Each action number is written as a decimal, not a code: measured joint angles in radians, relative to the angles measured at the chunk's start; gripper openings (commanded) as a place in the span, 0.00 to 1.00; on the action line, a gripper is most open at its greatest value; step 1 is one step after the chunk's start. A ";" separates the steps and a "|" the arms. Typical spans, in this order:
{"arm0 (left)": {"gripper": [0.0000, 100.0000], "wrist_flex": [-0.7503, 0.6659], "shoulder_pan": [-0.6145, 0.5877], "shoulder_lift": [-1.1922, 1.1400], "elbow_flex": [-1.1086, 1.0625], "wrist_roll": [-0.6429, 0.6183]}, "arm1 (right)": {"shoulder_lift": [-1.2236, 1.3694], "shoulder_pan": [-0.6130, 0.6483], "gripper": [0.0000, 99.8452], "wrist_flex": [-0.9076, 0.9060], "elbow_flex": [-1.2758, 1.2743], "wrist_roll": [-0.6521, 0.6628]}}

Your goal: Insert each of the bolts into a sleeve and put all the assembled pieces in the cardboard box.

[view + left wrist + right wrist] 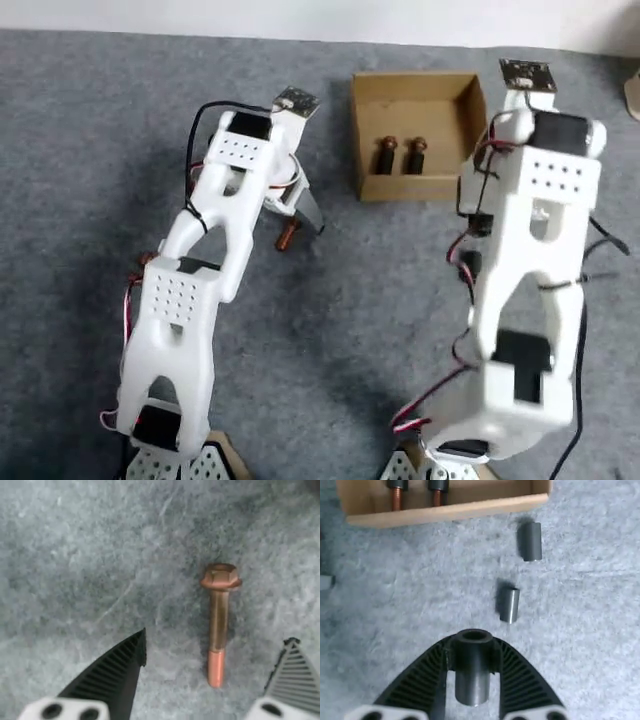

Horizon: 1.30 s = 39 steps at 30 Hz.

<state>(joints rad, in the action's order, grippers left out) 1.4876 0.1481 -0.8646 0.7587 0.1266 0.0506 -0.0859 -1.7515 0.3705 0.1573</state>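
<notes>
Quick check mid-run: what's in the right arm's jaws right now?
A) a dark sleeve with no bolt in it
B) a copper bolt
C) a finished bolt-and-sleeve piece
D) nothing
A: in the right wrist view the jaws are shut on a dark sleeve, and its open end shows a hollow bore with no bolt.

The open cardboard box sat near the counter's far edge, with two assembled pieces lying side by side inside it. A bare copper-coloured bolt with a flanged hex head lay flat on the counter, left of the box. Two dark grey sleeves lay on their sides, apart, near the box's near wall, while a third sleeve was clamped in the right end effector, one open end showing.
</notes>
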 measured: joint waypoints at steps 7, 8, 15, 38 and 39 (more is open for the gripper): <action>0.27 0.000 0.002 -0.066 0.075 0.000 | -0.328 0.002 0.00 0.000 -0.242 0.069; 0.23 0.000 0.002 -0.078 0.089 0.000 | -0.387 0.002 0.00 0.000 -0.276 0.081; 0.06 0.002 0.003 -0.126 0.173 0.017 | -0.736 0.005 0.00 -0.002 -0.448 0.160; 0.22 0.184 -0.043 -0.135 0.213 0.069 | -1.562 0.006 0.00 -0.002 -0.990 0.275; 0.22 0.201 -0.051 -0.135 0.224 0.069 | -1.585 0.006 0.00 -0.002 -1.011 0.275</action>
<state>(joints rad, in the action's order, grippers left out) 1.6886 0.0974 -0.9996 0.9828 0.1956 -1.5344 -0.0798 -1.7530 -0.6406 0.4319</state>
